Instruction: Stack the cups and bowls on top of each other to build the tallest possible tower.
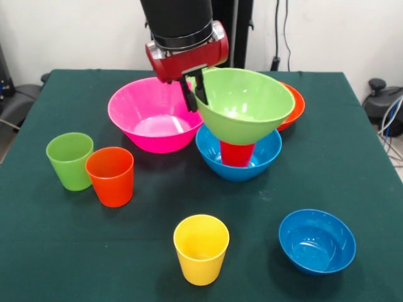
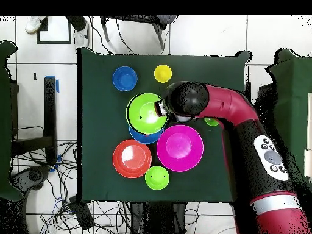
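Note:
The tower stands mid-table: the big blue bowl holds the red cup, and the big light-green bowl is held tilted in the air above the cup. My gripper is shut on that bowl's left rim, one finger inside and one outside. From overhead the gripper is at the green bowl's right edge, with the blue bowl showing beneath. The big pink bowl is beside the tower. The light-green cup, orange cup and yellow cup stand apart.
The small blue bowl sits at the front right. The wide orange bowl lies behind the tower. The small light-green bowl shows only overhead, near the robot's base. The arm crosses the table's right side overhead.

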Controlling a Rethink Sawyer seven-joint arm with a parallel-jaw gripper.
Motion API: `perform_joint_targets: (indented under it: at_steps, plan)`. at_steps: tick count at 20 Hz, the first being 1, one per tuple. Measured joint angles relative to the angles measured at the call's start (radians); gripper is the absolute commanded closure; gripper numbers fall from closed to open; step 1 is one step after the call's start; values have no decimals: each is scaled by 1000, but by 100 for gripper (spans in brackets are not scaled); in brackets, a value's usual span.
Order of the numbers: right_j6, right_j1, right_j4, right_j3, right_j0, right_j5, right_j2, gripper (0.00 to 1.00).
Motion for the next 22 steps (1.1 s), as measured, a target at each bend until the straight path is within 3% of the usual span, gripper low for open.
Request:
perform_joint_targets:
  at_steps: [7,22]
  plan:
    - [0,-24,71,23,-17,0,17,100]
    - [0,31,100,-134,-5,48,35,100]
